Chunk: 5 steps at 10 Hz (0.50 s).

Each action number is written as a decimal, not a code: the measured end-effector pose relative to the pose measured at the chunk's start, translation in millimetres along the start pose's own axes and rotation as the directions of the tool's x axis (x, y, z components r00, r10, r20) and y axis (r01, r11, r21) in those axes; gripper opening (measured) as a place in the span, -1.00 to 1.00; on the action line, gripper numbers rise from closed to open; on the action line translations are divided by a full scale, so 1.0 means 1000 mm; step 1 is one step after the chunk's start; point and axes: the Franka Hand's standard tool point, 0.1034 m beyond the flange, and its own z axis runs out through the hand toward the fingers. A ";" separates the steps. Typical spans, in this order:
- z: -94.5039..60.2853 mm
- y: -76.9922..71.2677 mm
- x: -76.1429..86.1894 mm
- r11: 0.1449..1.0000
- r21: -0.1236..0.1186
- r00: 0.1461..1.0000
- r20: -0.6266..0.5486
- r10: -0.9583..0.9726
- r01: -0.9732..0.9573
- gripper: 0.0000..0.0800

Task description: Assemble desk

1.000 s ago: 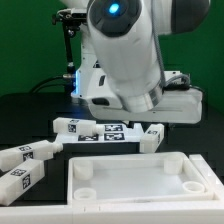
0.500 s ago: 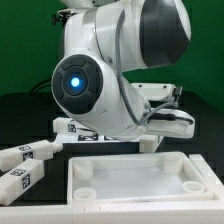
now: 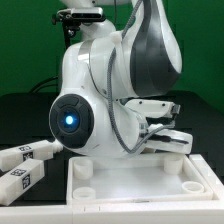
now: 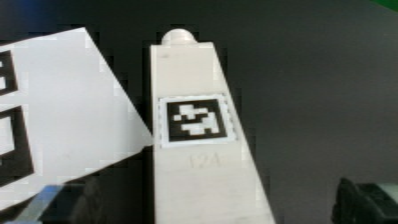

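Observation:
The white desk tabletop point(image 3: 135, 190) lies rim up at the front of the exterior view. Two white tagged legs point(image 3: 30, 152) point(image 3: 18, 182) lie to its left. In the wrist view another white leg point(image 4: 192, 120) with a black-and-white tag lies lengthwise on the black table, its peg end pointing away. My gripper point(image 4: 210, 205) is open, with one dark finger point(image 4: 43, 205) on each side of that leg and a gap to it on both sides. In the exterior view the arm hides the fingers and this leg.
The marker board point(image 4: 54, 110) lies right beside the leg in the wrist view. The bulky white arm point(image 3: 110, 90) leans low over the table behind the tabletop and hides most of the back area.
The arm has folded down and swung toward the exterior view's left. It now covers the back legs and the marker board that showed a second ago.

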 end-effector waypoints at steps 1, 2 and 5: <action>0.000 0.000 0.000 1.000 0.000 1.000 0.000 0.000 0.000 0.61; 0.000 0.000 0.000 1.000 0.000 1.000 0.000 0.000 0.000 0.61; 0.000 0.000 0.000 1.000 0.000 1.000 0.001 0.000 0.000 -0.24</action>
